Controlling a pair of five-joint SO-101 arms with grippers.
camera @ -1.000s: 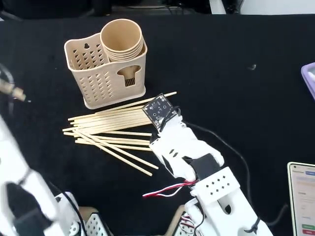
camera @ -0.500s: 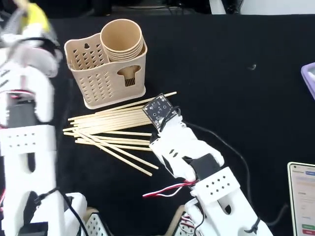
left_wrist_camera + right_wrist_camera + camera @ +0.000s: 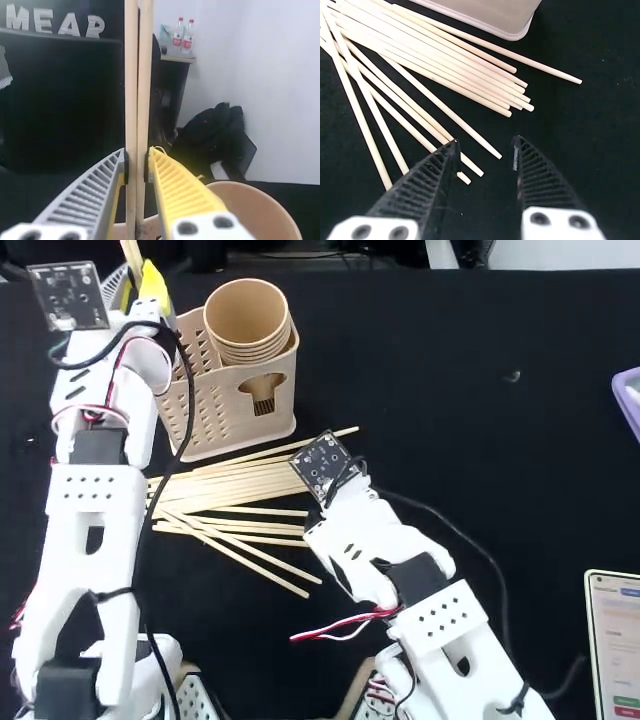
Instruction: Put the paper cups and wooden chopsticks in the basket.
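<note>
High view: stacked paper cups [image 3: 247, 320] sit in the basket [image 3: 215, 405], with loose chopsticks [image 3: 225, 502] on the black table [image 3: 480, 440] just in front.
Left wrist view: left gripper [image 3: 136, 156] pinches two upright chopsticks [image 3: 138, 75], a cup rim close by.
Right wrist view: right gripper [image 3: 484, 146] is spread over the loose chopsticks.

Smooth, matt bare wood on the chopsticks [image 3: 225, 488]; matt brown stock on the paper cups [image 3: 247, 315]. Faintly glossy beige plastic on the basket [image 3: 215, 405], matt black cloth over the table [image 3: 470, 390]. Ribbed plastic on the left gripper [image 3: 136, 152] and right gripper [image 3: 485, 145].
</note>
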